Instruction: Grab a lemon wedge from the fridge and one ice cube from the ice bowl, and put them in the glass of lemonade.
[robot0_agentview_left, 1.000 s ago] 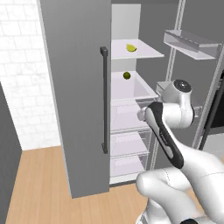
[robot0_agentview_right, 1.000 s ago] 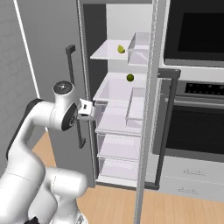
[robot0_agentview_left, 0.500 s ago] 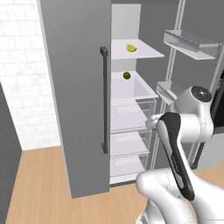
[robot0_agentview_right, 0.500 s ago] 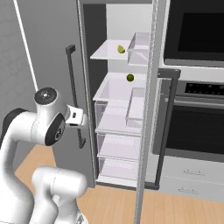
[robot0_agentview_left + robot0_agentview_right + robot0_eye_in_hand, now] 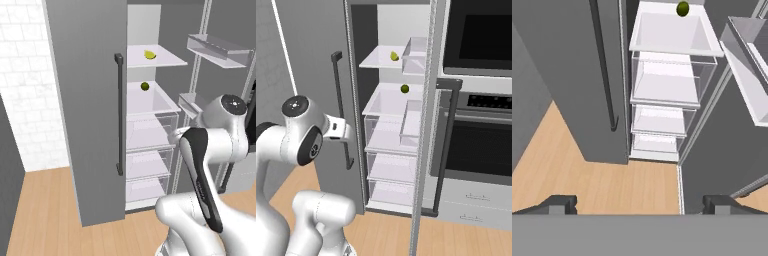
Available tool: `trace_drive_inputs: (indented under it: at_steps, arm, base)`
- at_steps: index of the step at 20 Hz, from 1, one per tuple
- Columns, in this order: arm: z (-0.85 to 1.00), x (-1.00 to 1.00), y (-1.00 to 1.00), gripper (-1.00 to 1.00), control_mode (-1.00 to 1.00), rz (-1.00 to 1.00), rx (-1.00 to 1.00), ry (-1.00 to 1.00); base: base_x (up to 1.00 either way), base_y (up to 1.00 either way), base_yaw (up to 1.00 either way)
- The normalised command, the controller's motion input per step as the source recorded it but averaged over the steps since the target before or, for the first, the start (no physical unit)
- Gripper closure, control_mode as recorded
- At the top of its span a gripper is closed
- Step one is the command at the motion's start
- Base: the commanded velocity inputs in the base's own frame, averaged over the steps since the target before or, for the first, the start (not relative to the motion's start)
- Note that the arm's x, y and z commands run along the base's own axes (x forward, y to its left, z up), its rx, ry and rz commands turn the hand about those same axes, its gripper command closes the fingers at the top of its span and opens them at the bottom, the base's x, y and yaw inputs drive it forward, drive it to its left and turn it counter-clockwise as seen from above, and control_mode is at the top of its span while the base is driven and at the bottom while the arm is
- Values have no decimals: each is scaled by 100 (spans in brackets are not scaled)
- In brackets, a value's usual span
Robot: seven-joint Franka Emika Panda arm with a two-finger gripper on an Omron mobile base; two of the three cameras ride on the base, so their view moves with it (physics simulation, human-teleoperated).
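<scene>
Two fruits sit in the open fridge (image 5: 95,100): the lemon wedge (image 5: 149,54) lies on the top shelf (image 5: 165,62), and a dark green round fruit (image 5: 145,86) rests on the shelf below, above the clear drawers (image 5: 150,135). Gripper (image 5: 640,202) hangs spread wide, empty, well short of the shelves.

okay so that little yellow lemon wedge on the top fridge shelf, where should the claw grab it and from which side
Probably across the small yellow-green lemon wedge's narrow sides, coming in level from the open front of the grey fridge. It lies low on the white top shelf, with little headroom above for a top-down reach. The claw is open.
</scene>
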Motion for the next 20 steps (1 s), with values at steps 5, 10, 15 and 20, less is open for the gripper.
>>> trace_drive_inputs:
  at_steps: [5, 10, 15, 20]
  arm:
    - [0, -2, -1, -100, -100, 0, 0, 0]
    - [0, 0, 0, -100, -100, 0, 0, 0]
    - [1, -9, 0, -100, -100, 0, 0, -15]
    - [26, -6, -1, -100, -100, -1, 0, -22]
  base:
    - [0, 0, 0]
    - [0, 0, 0]
    - [0, 0, 0]
    - [0, 0, 0]
